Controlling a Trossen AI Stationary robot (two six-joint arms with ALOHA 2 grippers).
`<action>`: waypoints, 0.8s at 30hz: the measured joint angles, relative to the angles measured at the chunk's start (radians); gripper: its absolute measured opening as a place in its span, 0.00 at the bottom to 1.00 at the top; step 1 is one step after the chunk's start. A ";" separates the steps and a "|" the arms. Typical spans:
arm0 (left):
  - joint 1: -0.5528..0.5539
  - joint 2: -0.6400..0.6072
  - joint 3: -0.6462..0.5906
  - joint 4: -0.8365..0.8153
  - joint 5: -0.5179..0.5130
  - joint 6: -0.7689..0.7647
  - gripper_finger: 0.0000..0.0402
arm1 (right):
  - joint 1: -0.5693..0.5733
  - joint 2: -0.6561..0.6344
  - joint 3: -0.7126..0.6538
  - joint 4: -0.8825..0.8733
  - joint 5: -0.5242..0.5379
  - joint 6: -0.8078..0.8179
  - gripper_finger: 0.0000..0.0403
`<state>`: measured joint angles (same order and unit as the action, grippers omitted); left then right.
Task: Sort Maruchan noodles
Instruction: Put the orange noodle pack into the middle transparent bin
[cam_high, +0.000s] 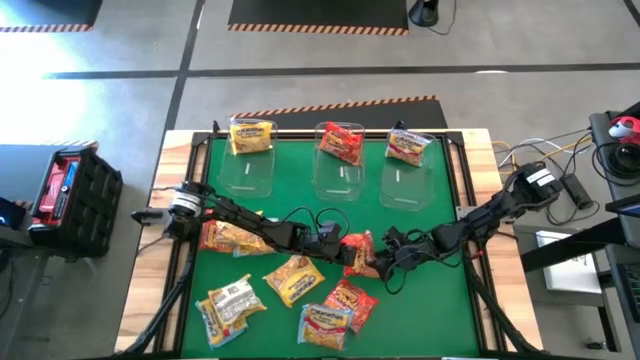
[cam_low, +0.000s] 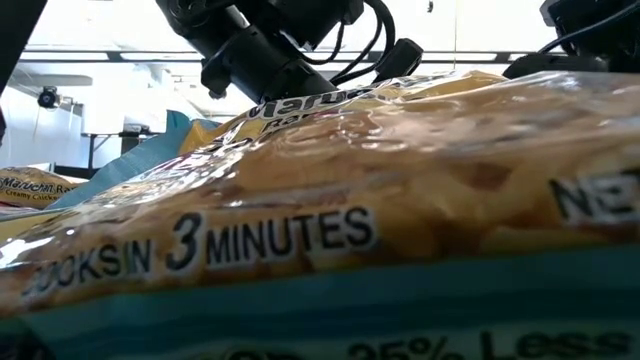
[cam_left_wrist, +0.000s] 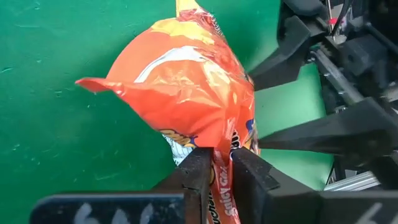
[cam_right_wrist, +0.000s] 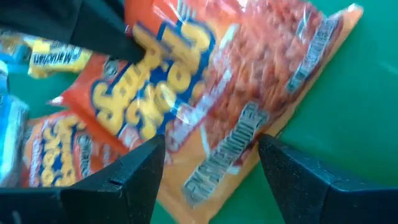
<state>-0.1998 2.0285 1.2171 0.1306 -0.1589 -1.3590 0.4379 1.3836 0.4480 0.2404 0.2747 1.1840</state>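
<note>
The Maruchan noodles are lying scattered over the green table (cam_high: 440, 250), with three packets sitting in the three clear bins (cam_high: 247, 172) along the upper edge of the high view: a yellow packet (cam_high: 251, 136) at left, a red packet (cam_high: 341, 143) in the middle and a pale multicoloured packet (cam_high: 408, 148) at right. More packets are lying in the lower centre of that frame, among them a yellow-orange one (cam_high: 293, 279) and a pale one (cam_high: 229, 305).

The orange-red packet (cam_left_wrist: 189, 81) is sitting at the centre of the high view, where the two arms are meeting. The left gripper (cam_left_wrist: 219, 171) is pinching its crimped edge, its fingers (cam_left_wrist: 198, 177) pressed together on the plastic at the bottom of the left wrist view; letters running along that edge are partly cut off, with "SPICY" readable. The right gripper (cam_right_wrist: 211, 155) is hovering just beside the same packet (cam_right_wrist: 205, 81), its fingers (cam_right_wrist: 134, 171) standing spread with the packet showing between them; large yellow letters outlined in blue are printed there, too blurred to read.

In the low view, a packet (cam_low: 330, 200) is filling the frame, reading "COOKS IN 3 MINUTES", with part of "Maruchan" at the top centre and "35% Less" at the bottom.
</note>
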 joint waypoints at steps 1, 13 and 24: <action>-0.002 0.000 0.000 -0.001 0.000 0.000 0.08 | 0.000 -0.017 0.000 -0.018 -0.005 -0.002 0.62; -0.013 -0.016 0.000 -0.007 -0.007 0.019 0.00 | 0.003 -0.227 0.000 -0.269 -0.024 -0.045 0.62; -0.013 -0.082 0.000 -0.005 -0.015 0.073 0.00 | 0.003 -0.250 -0.006 -0.367 -0.023 -0.059 0.62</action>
<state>-0.2127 1.9469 1.2167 0.1253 -0.1741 -1.2862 0.4408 1.1335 0.4424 -0.1263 0.2515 1.1248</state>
